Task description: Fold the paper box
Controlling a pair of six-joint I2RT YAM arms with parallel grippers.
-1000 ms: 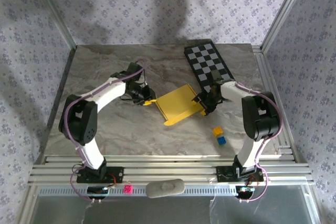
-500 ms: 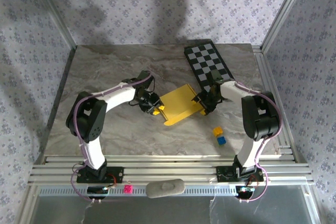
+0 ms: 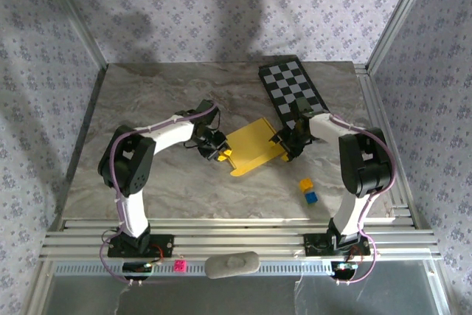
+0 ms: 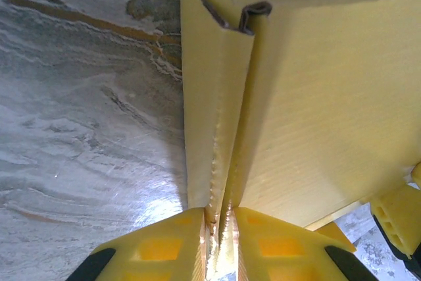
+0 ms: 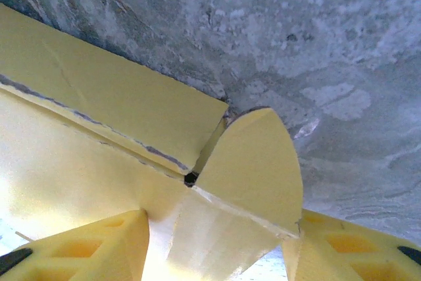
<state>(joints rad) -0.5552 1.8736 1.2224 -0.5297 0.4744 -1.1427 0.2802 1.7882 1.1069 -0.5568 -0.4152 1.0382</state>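
The paper box [image 3: 254, 145] lies part-folded on the marble table [image 3: 147, 101], a thin yellow sheet with raised flaps. My left gripper [image 3: 215, 150] is at its left edge. In the left wrist view the gripper [image 4: 222, 231] is shut on a narrow folded side flap [image 4: 214, 97], whose crease runs down between the fingers [image 4: 171, 245]. My right gripper [image 3: 289, 144] is at the box's right end. In the right wrist view the gripper [image 5: 217, 255] is closed on the box's end panel, which spans the gap, and a rounded tab [image 5: 253, 162] stands up from the panel.
A black-and-white chequered board [image 3: 293, 92] lies behind the right gripper. A small yellow cube [image 3: 305, 183] and a blue cube [image 3: 311, 197] sit near the right arm's base. Aluminium posts and papered walls enclose the table.
The left arm has swung right to the box's left edge and its jaws have closed on the side flap. The right arm and the box have stayed put.
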